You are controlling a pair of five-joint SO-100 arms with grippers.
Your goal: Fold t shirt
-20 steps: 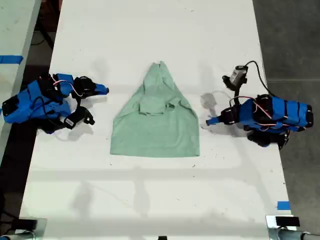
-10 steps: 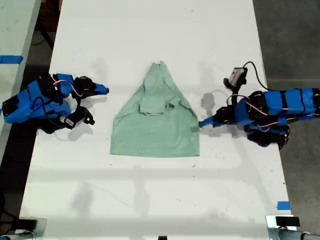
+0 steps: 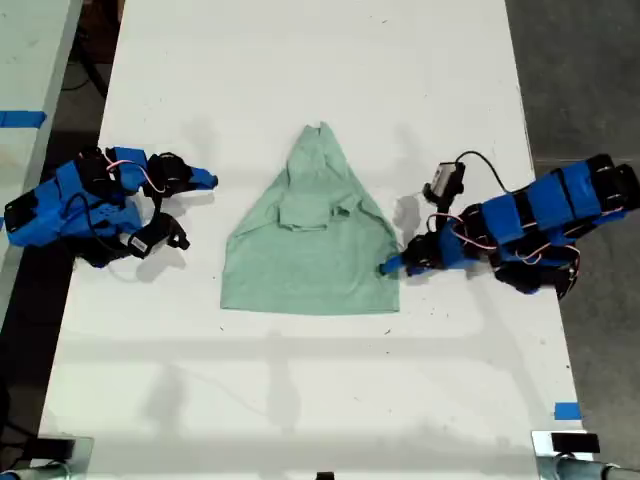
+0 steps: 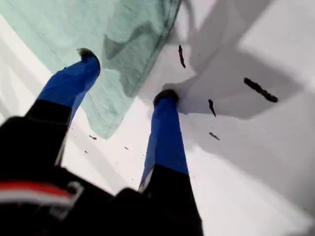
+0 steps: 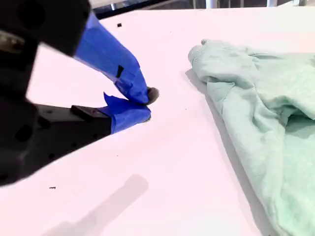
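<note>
A soft, pale mint t shirt [image 3: 312, 240] lies flat at the centre of your smooth white tabletop [image 3: 300, 400], narrow neck up, straight hem low. At the exterior view's right, my first gripper [image 3: 388, 267] spreads its blue fingers [image 4: 165, 132] wide across the hem corner. At that view's left, my second gripper [image 3: 208, 181] rests with fingertips pinched together on bare tabletop.

The white tabletop [image 3: 300, 70] carries small dark specks and a few short dark marks [image 4: 260, 90]. A piece of blue tape [image 3: 566, 411] is stuck near the tabletop's corner at the exterior view's lower right. Beyond the tabletop's edge at the exterior view's left stands a second pale surface [image 3: 30, 60] with a blue tape strip [image 3: 22, 119] on it. Beyond the opposite edge is grey floor [image 3: 580, 70].
</note>
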